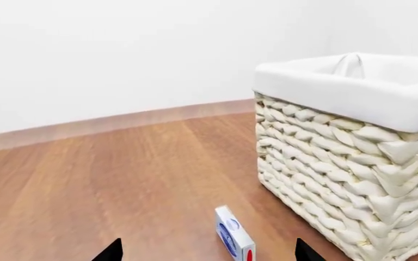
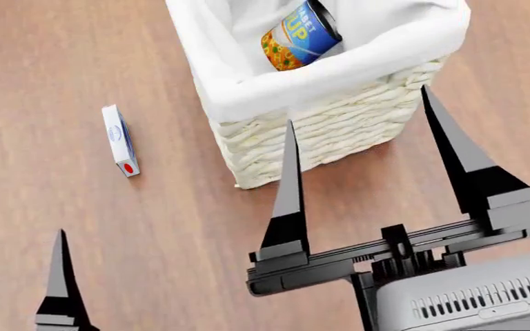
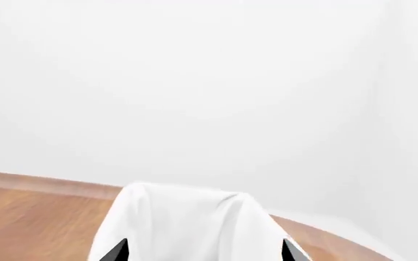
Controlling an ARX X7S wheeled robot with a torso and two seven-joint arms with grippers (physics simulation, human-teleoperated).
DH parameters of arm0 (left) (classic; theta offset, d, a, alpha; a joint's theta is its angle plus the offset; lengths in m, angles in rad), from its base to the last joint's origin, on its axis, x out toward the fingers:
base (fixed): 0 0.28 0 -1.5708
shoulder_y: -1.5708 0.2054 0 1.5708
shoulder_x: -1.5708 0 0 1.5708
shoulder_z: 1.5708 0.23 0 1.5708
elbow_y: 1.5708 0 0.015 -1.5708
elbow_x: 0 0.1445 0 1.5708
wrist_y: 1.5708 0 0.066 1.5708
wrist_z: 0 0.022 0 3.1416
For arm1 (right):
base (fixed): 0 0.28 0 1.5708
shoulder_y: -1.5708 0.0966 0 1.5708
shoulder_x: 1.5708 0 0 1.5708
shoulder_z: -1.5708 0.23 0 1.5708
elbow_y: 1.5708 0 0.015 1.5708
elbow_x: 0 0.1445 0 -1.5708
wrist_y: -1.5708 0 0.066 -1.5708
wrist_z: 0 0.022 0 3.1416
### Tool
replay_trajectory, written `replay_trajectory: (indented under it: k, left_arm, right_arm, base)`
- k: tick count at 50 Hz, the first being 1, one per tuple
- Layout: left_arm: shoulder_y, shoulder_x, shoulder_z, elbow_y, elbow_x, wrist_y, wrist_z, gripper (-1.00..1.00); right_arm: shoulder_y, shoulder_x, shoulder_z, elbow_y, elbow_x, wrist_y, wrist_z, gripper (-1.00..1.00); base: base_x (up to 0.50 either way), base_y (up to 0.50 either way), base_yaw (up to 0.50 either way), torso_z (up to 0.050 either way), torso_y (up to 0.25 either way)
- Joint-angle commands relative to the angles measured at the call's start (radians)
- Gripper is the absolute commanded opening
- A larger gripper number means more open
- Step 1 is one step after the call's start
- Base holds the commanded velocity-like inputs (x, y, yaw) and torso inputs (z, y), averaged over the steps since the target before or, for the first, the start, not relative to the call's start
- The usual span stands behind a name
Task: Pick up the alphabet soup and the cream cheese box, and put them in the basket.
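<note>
The alphabet soup (image 2: 300,34), a blue-labelled can, lies on its side inside the basket (image 2: 339,131). The cream cheese box (image 2: 119,141) stands on edge on the wooden floor left of the basket, and it also shows in the left wrist view (image 1: 234,237), just ahead of the left gripper (image 1: 207,252) and a little off its middle. The left gripper is open and empty; only one finger (image 2: 60,276) shows in the head view. My right gripper (image 2: 358,108) is open and empty at the basket's near side, and it faces the white liner (image 3: 187,223).
The basket wall (image 1: 339,179) stands close beside the cream cheese box in the left wrist view. A white wall and a wooden skirting board (image 1: 107,124) lie beyond the floor (image 2: 81,62).
</note>
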Motion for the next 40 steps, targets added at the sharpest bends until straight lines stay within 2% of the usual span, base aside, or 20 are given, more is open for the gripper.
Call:
replay_trajectory:
  k: [1,7,10,14,19,28,31,32,40]
  left_arm:
    - [-0.019,0.003,0.009,-0.002,0.002,-0.004,0.004,1.0]
    - [-0.054,0.006,0.014,-0.011,-0.001,-0.019,0.014,1.0]
    - [-0.107,0.022,0.008,-0.045,-0.069,-0.017,0.051,1.0]
    - [-0.205,0.041,0.005,-0.106,-0.148,-0.05,0.103,1.0]
    - [-0.337,0.102,-0.007,-0.282,-0.232,-0.032,0.179,1.0]
    - [-0.482,0.167,0.002,-0.508,-0.195,0.012,0.211,1.0]
    - [-0.517,0.192,-0.023,-0.561,-0.27,-0.007,0.239,1.0]
    - [-0.535,0.194,-0.011,-0.574,-0.232,0.003,0.228,1.0]
    - [-0.602,0.23,-0.004,-0.745,-0.211,0.049,0.256,1.0]
  right_arm:
    - [-0.078,-0.017,-0.006,0.026,-0.045,-0.057,0.039,1.0]
    - [-0.09,-0.015,-0.003,0.037,-0.038,-0.06,0.042,1.0]
    - [-0.098,-0.017,-0.001,0.038,-0.041,-0.065,0.045,1.0]
    - [-0.105,-0.019,-0.001,0.039,-0.046,-0.066,0.043,1.0]
    - [-0.121,-0.03,0.0,0.062,-0.051,-0.076,0.043,1.0]
    - [-0.133,-0.041,0.003,0.075,-0.04,-0.08,0.033,1.0]
    - [-0.139,-0.043,0.004,0.084,-0.028,-0.091,0.026,1.0]
    - [-0.129,-0.041,0.006,0.076,-0.015,-0.081,0.021,1.0]
    - [-0.144,-0.048,0.008,0.087,-0.011,-0.088,0.018,1.0]
  base:
    - [0.0,0.0,0.0,0.0,0.0]
    - [0.0,0.0,0.0,0.0,0.0]
    - [0.0,0.0,0.0,0.0,0.0]
    - [0.0,0.0,0.0,0.0,0.0]
    - [0.0,0.0,0.0,0.0,0.0]
    - [0.0,0.0,0.0,0.0,0.0]
    - [0.0,0.0,0.0,0.0,0.0]
    - [0.0,0.0,0.0,0.0,0.0]
    - [0.0,0.0,0.0,0.0,0.0]
